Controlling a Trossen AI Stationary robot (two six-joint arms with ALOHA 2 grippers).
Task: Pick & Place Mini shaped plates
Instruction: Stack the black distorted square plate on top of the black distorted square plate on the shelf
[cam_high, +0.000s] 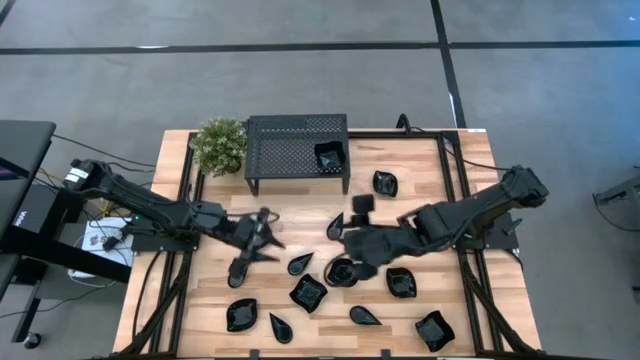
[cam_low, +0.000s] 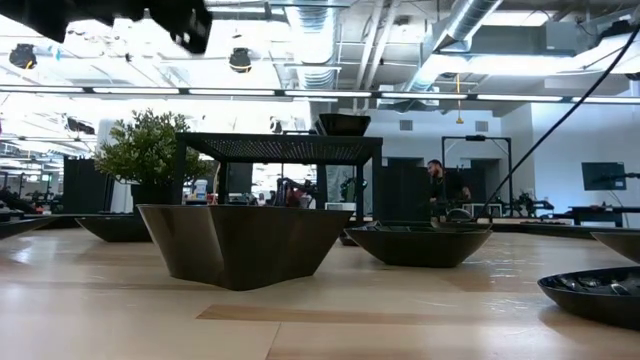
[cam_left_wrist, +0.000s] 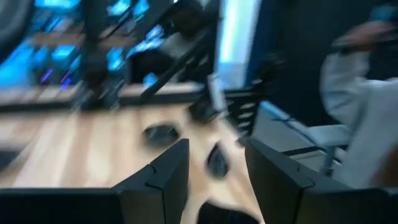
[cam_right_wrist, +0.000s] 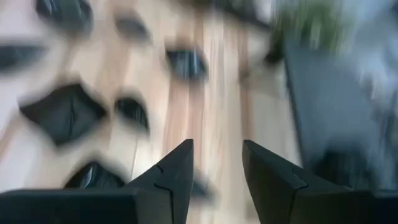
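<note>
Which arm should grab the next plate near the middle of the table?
Probably right: its end effector hangs open and empty beside the squarish plate, closer than the left end effector, also open and empty.

An open-plan robotics lab or office is indicated: exposed ceiling ducts (cam_low: 470, 25), strip lights (cam_low: 300, 92), a wall monitor (cam_low: 602, 176), and a person (cam_low: 437, 180) are seen behind the wooden table (cam_high: 420, 190).

My left gripper (cam_left_wrist: 214, 171) has its fingers apart, with that arm reaching toward the middle. My right gripper (cam_right_wrist: 216, 174) is apart too, its arm stretched inward.
</note>
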